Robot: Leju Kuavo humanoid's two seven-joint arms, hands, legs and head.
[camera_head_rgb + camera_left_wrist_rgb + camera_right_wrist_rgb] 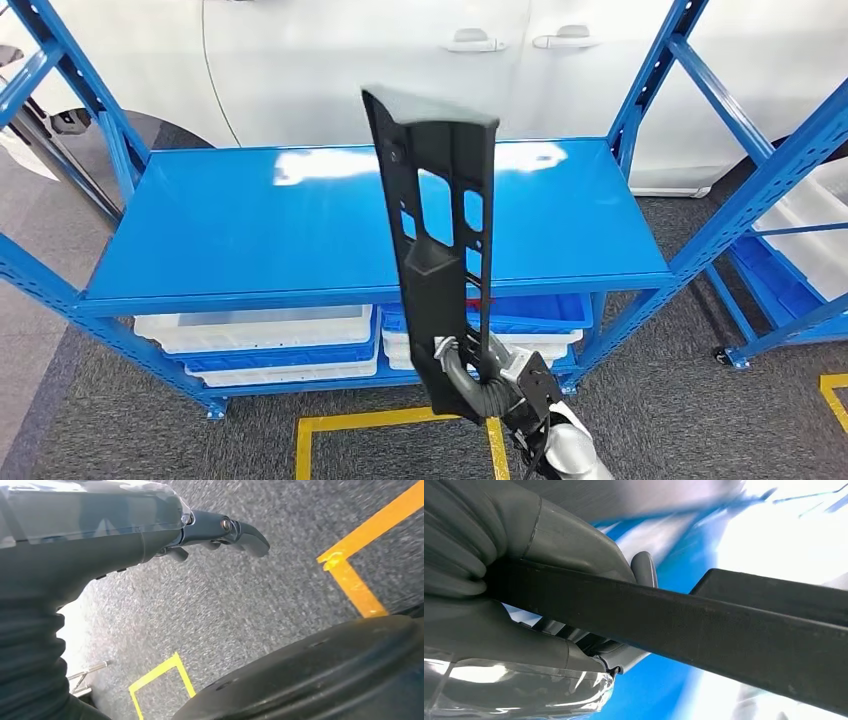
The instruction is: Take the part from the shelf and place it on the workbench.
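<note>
A long black plastic part (pixel 440 240) with cut-out slots stands nearly upright in front of the blue shelf (pixel 250 230). My right hand (pixel 480 385) grips its lower end, below the shelf's front edge. Close up in the right wrist view, the part (pixel 704 625) runs as a dark bar across my right hand (pixel 549 580), with the thumb and fingers wrapped around it. My left hand (pixel 220 532) hangs over the grey carpet with its fingers loosely curled and nothing in them.
The blue shelf top is bare. Under it sit white and blue bins (pixel 260 335). A white car (pixel 400 60) stands behind the shelf. A second blue rack (pixel 780 200) is at the right. Yellow floor tape (pixel 330 430) marks the carpet near me.
</note>
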